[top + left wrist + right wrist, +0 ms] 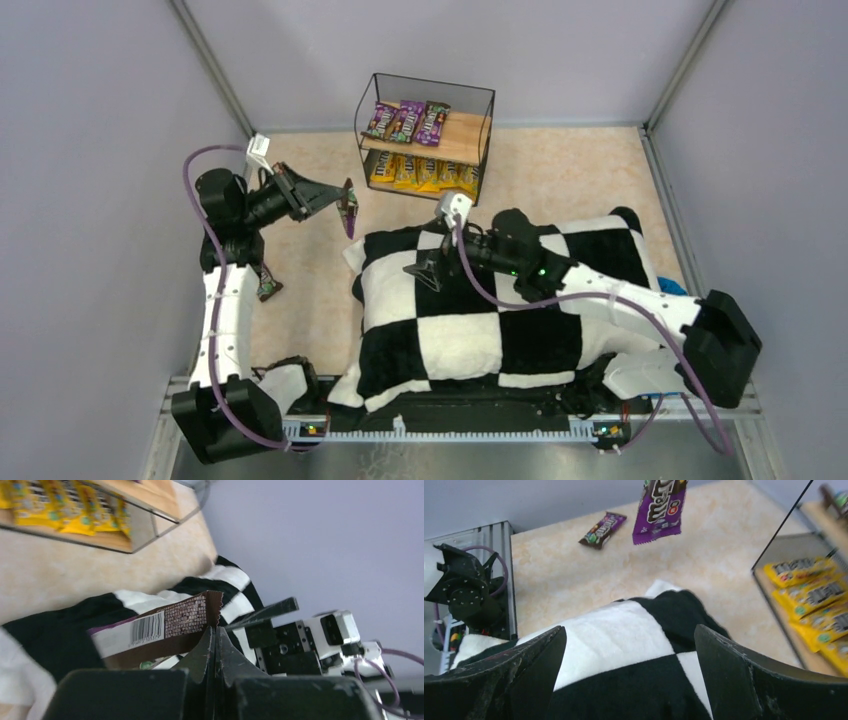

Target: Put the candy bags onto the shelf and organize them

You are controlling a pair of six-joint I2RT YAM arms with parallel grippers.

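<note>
The shelf (489, 128) stands at the back of the table, with three purple candy bags (405, 120) on its top board and several yellow candy bags (420, 172) on the lower one. My left gripper (343, 198) hangs left of the shelf, shut on the edge of a purple candy bag (155, 630) that dangles from it (660, 507). In the left wrist view the left gripper's (215, 632) fingertips are pressed together on that bag. Another purple bag (268, 288) lies on the table by the left arm. My right gripper (629, 645) stands open and empty over the cushion.
A large black-and-white checkered cushion (470, 320) covers the near middle of the table, under the right arm. Grey walls close in the table on three sides. The tan tabletop (560, 170) shows between cushion and shelf, and to the left.
</note>
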